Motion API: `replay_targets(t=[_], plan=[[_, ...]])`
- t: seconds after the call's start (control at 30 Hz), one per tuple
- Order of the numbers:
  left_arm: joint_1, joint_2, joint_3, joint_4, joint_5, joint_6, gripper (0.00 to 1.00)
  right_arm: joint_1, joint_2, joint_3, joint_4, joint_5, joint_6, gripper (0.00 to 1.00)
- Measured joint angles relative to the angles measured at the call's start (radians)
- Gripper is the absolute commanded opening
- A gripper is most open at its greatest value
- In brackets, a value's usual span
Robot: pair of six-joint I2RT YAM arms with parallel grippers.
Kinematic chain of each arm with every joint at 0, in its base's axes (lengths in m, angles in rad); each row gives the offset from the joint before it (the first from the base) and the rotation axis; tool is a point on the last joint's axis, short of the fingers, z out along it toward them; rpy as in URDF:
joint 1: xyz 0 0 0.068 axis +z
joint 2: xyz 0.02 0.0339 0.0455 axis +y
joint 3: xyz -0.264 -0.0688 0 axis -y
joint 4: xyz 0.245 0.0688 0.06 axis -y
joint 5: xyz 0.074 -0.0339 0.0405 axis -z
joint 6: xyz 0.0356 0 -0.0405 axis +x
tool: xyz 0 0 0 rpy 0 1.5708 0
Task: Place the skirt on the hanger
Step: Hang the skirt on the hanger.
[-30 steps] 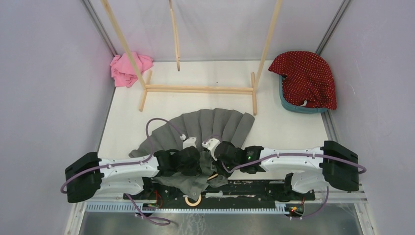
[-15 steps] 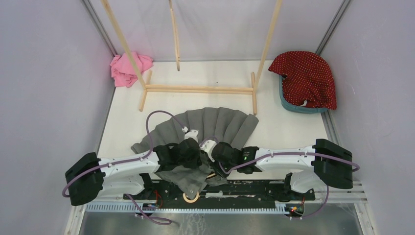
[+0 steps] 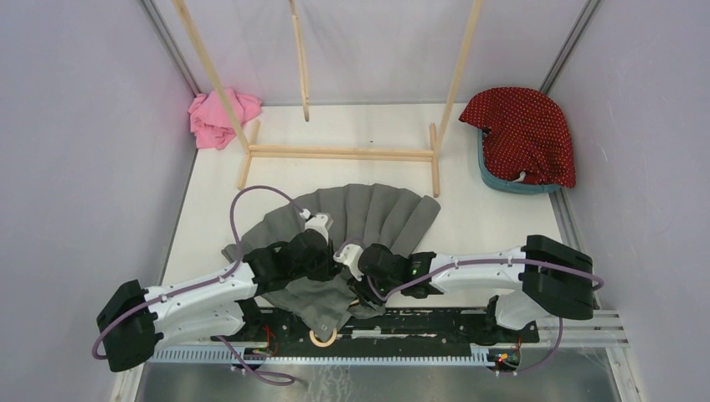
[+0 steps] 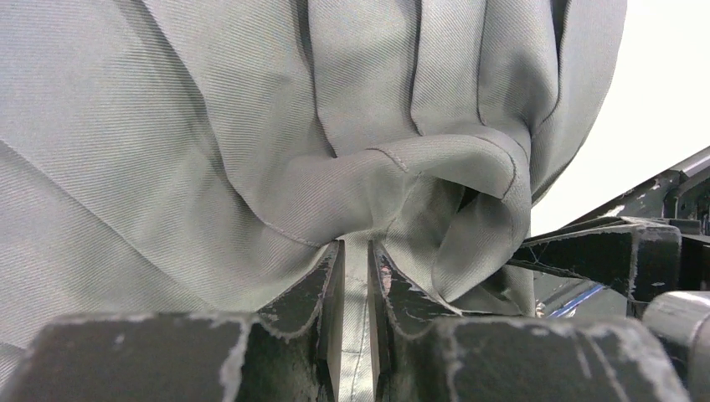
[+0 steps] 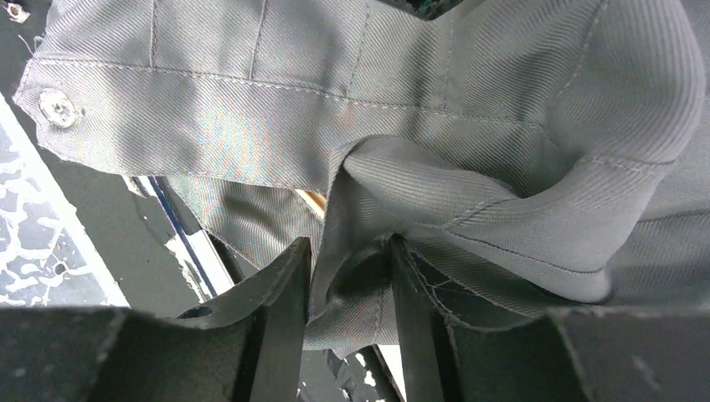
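Held the skirt [image 3: 377,209], fanned at the near edge of the table [image 3: 502,226] atop the hanger [image 3: 322,338], pinched tight by left gripper [image 4: 355,249], loosely straddled by part-open right gripper [image 5: 345,247]; risked dragging it off-hanger through one-sided pull.

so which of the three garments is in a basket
The red dotted one, draped over the teal basket; the pink cloth and grey skirt are on the table.
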Motion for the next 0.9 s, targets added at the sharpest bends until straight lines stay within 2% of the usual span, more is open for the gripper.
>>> replay_targets(t=[0.33, 0.43, 0.47, 0.6, 0.67, 0.73, 0.9], plan=[[0.003, -0.030, -0.007, -0.028, 0.016, 0.000, 0.22, 0.014, 0.074, 0.024, 0.024, 0.001, -0.036, 0.46], [0.005, -0.042, -0.008, -0.048, 0.013, 0.000, 0.22, 0.027, 0.109, 0.059, -0.001, 0.015, -0.049, 0.43], [0.011, -0.047, -0.009, -0.062, 0.011, 0.000, 0.22, 0.030, 0.121, 0.073, -0.011, 0.020, -0.050, 0.41], [0.023, -0.063, -0.012, -0.115, -0.013, -0.001, 0.22, 0.044, 0.158, 0.111, -0.025, 0.041, -0.059, 0.12], [0.024, -0.071, -0.013, -0.140, -0.016, 0.000, 0.21, 0.051, 0.166, 0.117, -0.013, 0.041, -0.069, 0.04], [0.025, -0.078, -0.013, -0.155, -0.023, -0.001, 0.21, 0.059, 0.171, 0.117, 0.004, 0.042, -0.075, 0.01], [0.031, -0.081, 0.032, -0.192, -0.039, -0.002, 0.23, 0.065, 0.146, 0.101, 0.002, 0.071, -0.072, 0.01]])
